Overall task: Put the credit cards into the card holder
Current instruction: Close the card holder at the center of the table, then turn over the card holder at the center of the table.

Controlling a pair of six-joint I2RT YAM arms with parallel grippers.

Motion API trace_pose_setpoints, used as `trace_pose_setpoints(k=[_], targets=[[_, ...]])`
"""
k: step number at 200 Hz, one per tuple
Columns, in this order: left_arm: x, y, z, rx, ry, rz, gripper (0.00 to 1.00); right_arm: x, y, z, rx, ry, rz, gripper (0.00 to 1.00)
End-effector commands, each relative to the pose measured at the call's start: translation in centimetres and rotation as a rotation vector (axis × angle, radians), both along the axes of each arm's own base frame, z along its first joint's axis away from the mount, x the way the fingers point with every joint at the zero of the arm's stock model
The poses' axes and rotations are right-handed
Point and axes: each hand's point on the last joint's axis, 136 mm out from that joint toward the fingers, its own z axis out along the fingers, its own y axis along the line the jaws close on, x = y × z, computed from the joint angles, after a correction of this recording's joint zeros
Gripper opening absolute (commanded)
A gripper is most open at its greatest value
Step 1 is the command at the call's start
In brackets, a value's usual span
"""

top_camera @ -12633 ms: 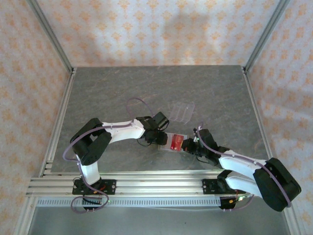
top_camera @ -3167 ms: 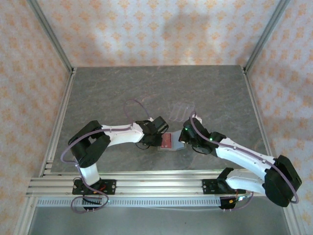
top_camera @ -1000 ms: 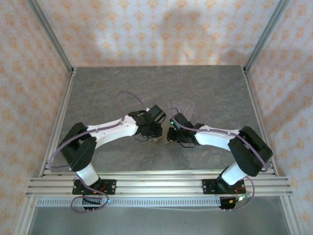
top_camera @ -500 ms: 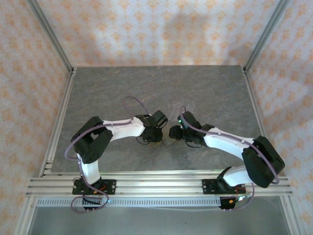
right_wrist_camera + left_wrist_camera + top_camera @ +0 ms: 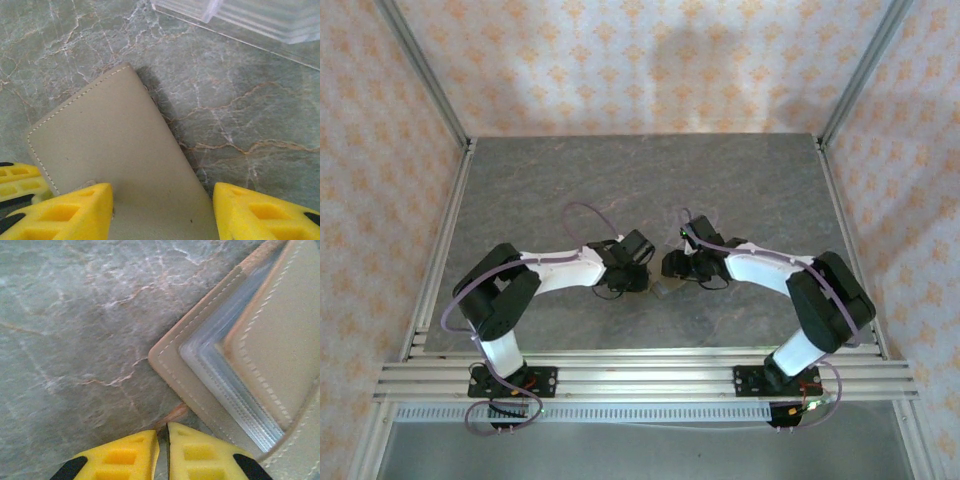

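The tan card holder (image 5: 115,160) lies on the marble table between my two grippers, and a corner of it (image 5: 663,289) shows from above. In the left wrist view the card holder (image 5: 280,340) is partly folded, with its tan inside and a clear pocket showing. My left gripper (image 5: 162,432) is shut at the table beside the holder's corner, with only a hairline gap between its pads. My right gripper (image 5: 162,189) stands open over the holder's tan outer face, one finger on each side. From above, the left gripper (image 5: 642,280) and right gripper (image 5: 670,270) nearly meet. The credit cards are hidden.
A clear slotted plastic rack (image 5: 250,12) stands just beyond the holder, behind the right arm. The left gripper's yellow fingers (image 5: 17,182) show at the holder's left corner. Bare marble table (image 5: 540,190) stretches to the back and left; metal rails frame the sides.
The red card seen on the opened holder earlier is out of sight. The left gripper has closed and the right has opened over the holder; the right wrist shifted slightly back and left, uncovering the holder's tan corner.
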Motion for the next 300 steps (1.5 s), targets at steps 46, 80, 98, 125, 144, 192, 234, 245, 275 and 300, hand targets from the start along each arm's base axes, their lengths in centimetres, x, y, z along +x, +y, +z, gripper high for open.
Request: trace_pose_setpoints(k=[46,80,98,125,144,192,234,245,275,300], targets=[[-1.0,1.7,4.0,0.045,0.005,-0.020,0.17,-1.0,-1.1,-2.8,-0.111,-0.008,0.012,0.55],[-1.0,-1.1,3.5,0.028,0.016,-0.073,0.17,-1.5,-1.7,-3.5,-0.159,-0.013,-0.009,0.57],[-0.8,-1.9,2.5,0.026,0.029,-0.077,0.17,-1.7,-1.8,-3.6,-0.160,-0.011,-0.015,0.58],[-0.6,-1.7,0.6,0.062,0.048,-0.067,0.17,-1.9,-1.1,-3.3,-0.116,-0.007,-0.005,0.59],[-1.0,-0.8,-1.0,0.099,0.060,-0.050,0.17,-1.9,-0.6,-2.7,-0.063,-0.006,0.003,0.61],[-3.0,1.8,-4.5,0.170,0.112,-0.037,0.16,-1.0,-0.5,-1.6,0.015,0.016,0.026,0.69],[-4.6,3.6,-6.6,0.207,0.143,-0.025,0.16,-0.8,-0.2,-2.6,0.042,0.068,0.057,0.70],[-4.9,3.8,-7.1,0.206,0.152,-0.024,0.16,-1.2,0.6,-2.9,0.081,0.092,0.080,0.68],[-5.2,3.8,-8.0,0.210,0.164,-0.028,0.16,-2.1,2.4,-2.7,0.208,0.129,0.119,0.65],[-5.4,3.7,-9.1,0.228,0.176,-0.036,0.16,-2.1,3.5,-0.9,0.303,0.105,0.144,0.61]])
